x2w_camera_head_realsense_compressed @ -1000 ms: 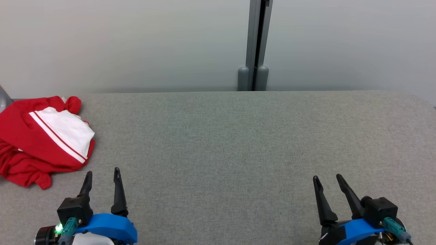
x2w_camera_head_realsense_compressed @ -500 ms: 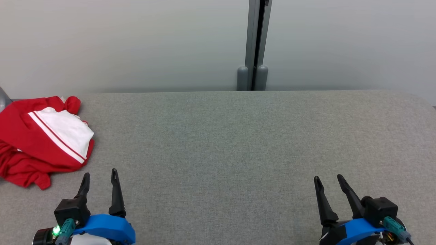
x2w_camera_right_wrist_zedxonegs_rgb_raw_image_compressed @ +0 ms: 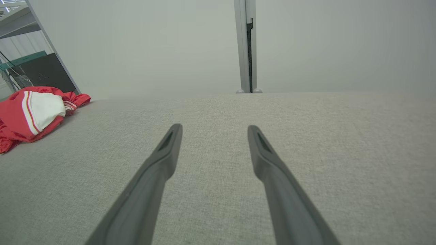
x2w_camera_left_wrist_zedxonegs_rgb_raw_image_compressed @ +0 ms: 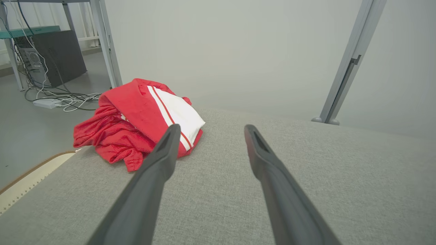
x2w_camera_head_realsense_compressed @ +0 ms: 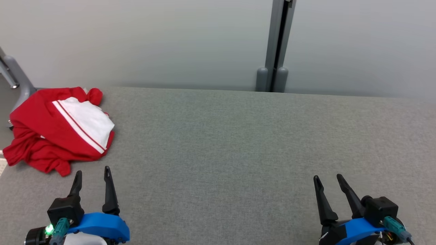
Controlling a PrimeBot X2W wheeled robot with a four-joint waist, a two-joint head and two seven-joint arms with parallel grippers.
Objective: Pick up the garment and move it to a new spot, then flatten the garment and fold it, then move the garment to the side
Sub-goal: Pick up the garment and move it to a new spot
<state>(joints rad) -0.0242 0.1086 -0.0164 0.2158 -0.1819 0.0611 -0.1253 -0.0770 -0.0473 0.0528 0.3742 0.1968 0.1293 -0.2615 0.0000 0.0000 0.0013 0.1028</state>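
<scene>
The left gripper [x2w_camera_head_realsense_compressed: 93,169] has edged leftward, jaws wide and empty, and the robot has turned that way, bringing the garment [x2w_camera_head_realsense_compressed: 58,132] fuller into view; the right gripper [x2w_camera_head_realsense_compressed: 327,176] hangs equally wide. The red-and-white garment lies crumpled, untouched, at the far-left corner of the grey fabric table [x2w_camera_head_realsense_compressed: 238,153], so the pickup is only beginning. Behind: a pale wall [x2w_camera_head_realsense_compressed: 170,41], 1 grey post [x2w_camera_head_realsense_compressed: 276,44], and a computer tower [x2w_camera_left_wrist_zedxonegs_rgb_raw_image_compressed: 56,54] on the floor [x2w_camera_left_wrist_zedxonegs_rgb_raw_image_compressed: 27,129].

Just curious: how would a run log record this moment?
garment: crumpled, table far-left; left gripper: jaws open, empty; right gripper: jaws open, empty
</scene>
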